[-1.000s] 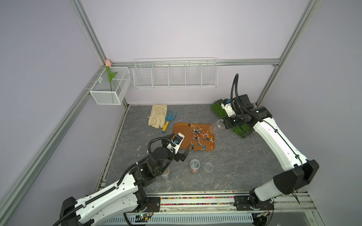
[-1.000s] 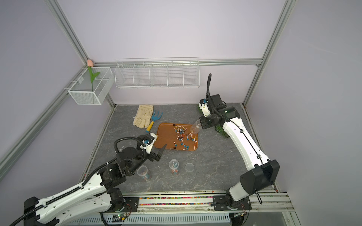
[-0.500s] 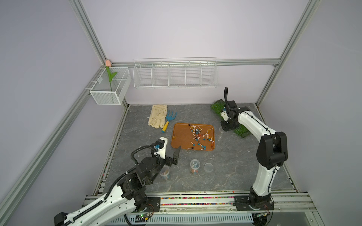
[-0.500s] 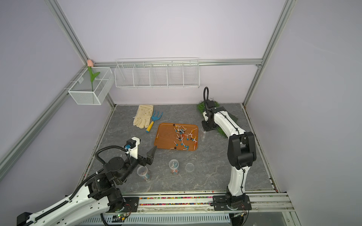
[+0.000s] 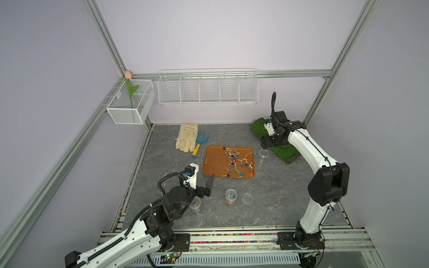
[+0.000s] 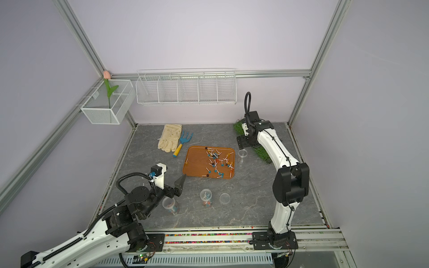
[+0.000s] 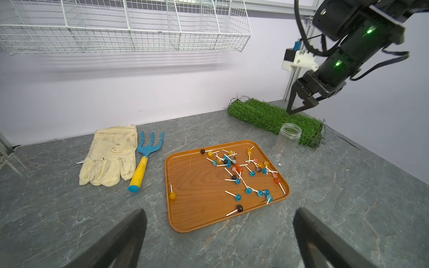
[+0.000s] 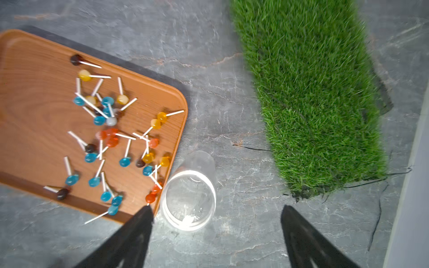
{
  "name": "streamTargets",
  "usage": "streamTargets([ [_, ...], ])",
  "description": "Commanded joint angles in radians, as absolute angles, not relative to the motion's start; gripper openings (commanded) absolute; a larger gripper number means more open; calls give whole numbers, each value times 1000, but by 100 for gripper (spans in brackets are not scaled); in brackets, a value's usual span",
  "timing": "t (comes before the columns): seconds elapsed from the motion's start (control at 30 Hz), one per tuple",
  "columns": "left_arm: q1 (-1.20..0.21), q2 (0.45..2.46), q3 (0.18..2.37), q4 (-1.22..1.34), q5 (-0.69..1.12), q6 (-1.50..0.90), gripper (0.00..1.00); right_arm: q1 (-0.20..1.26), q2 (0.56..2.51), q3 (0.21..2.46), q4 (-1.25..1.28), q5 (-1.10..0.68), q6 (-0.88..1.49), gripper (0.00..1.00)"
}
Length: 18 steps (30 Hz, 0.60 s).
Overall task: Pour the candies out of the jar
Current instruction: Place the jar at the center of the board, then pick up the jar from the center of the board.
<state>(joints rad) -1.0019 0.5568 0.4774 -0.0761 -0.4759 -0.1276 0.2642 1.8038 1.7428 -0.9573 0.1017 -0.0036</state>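
The right end effector [image 8: 217, 210] hangs with jaws spread wide, gripping nothing, clear above the empty jar [image 8: 189, 199], which stands upright on the table [image 8: 209, 69] just beside the tray [image 8: 34, 104], the candies [image 8: 111, 134] strewn across it.

We see the small clear plastic jar [image 5: 264, 153] [image 7: 286, 145] standing upright on the grey stone tabletop with its wide mouth open to the top and nothing inside. It sits just beside one short rim of the orange-brown wooden tray [image 5: 210, 162], between that tray and the green turf mat [image 5: 284, 153]. We cannot tell whether the jar [image 8: 189, 201] touches the rim.

The tiny lollipop candies [image 5: 236, 160] [image 7: 241, 171] lie flat and scattered on the tray. They have short white sticks and round heads in blue, orange, yellow and dark brown, most of them tangled in the half nearer the jar. One yellow candy lies alone by the opposite rim.
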Motion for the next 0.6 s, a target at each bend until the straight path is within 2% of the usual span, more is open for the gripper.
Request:
streamTargets([
  [0.0, -1003, 557, 475, -43, -503, -152, 99, 264, 1679, 1730, -975, 25, -1, 100],
  [0.17, -1003, 558, 480, -21, -517, -137, 100, 263, 1521, 1596, -884, -107, 16, 89],
  [0.43, -1003, 582, 477, 13, -519, -153, 100, 268, 1323, 1368, -737, -358, 96, 89],
  [0.57, -1003, 596, 478, 16, -514, -174, 100, 321, 1243, 1270, -677, -409, 102, 89],
])
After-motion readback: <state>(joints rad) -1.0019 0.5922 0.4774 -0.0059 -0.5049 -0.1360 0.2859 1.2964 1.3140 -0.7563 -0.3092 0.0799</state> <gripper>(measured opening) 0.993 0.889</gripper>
